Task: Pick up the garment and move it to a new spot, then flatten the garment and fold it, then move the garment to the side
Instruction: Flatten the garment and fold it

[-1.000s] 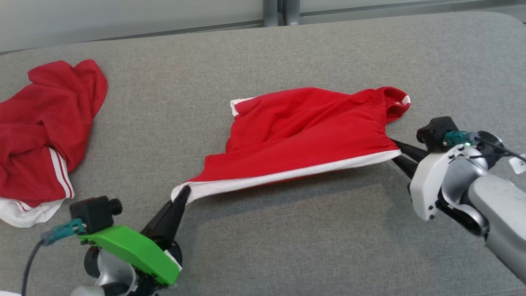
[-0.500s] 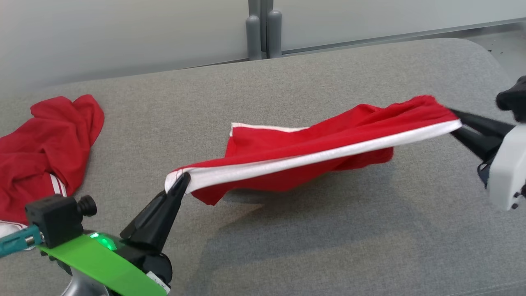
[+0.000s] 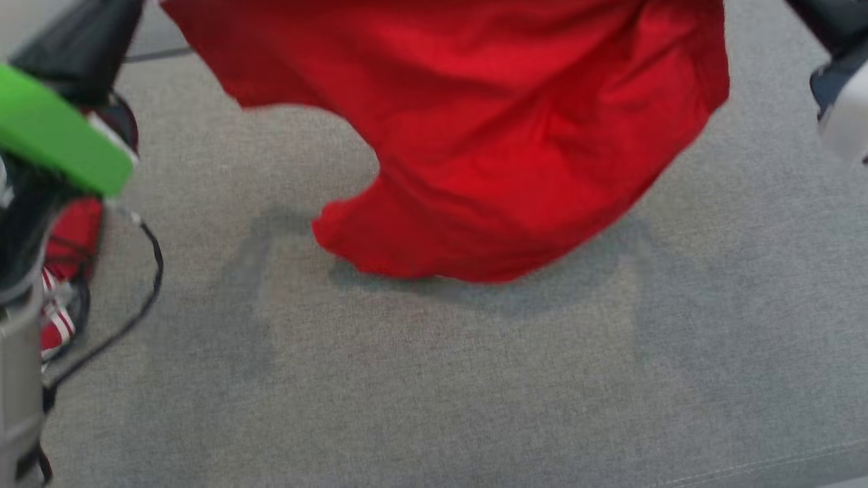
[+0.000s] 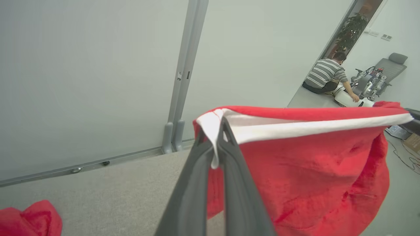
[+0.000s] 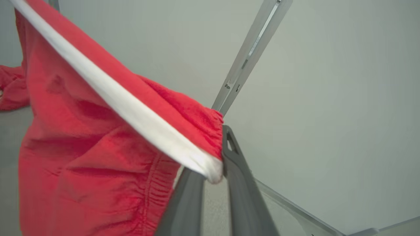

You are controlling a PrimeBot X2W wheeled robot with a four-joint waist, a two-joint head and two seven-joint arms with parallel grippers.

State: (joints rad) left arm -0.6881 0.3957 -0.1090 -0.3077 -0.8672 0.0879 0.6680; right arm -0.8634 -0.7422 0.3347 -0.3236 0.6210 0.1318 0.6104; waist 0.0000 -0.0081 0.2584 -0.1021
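While the red cloth garment (image 3: 488,135) hangs in the air over the grey woven-fabric surface (image 3: 434,393), stretched by its white edge band (image 4: 311,126) between both arms, the step in hand reads as the first one: picking it up to carry it to a new spot. Its body droops in loose folds, and the lowest fold sits close over its shadow; whether it brushes the surface I cannot tell. The left gripper (image 4: 214,132) has its two dark fingers pressed together on one corner of the white band, and the right gripper (image 5: 220,157) is clamped on the other end, where gathered cloth bunches against the fingers. The next move, as I judge it, calls for both arms to travel at an even spacing so the band stays taut, then to lower the cloth so it lands spread rather than heaped. A second crumpled red garment with white stripes (image 3: 64,271) lies at the robot's left, partly behind the green-cased left arm (image 3: 54,129). A second ago the garment lay mostly on the surface with only its band raised; now nearly all of it is aloft, and the head camera itself has shifted.
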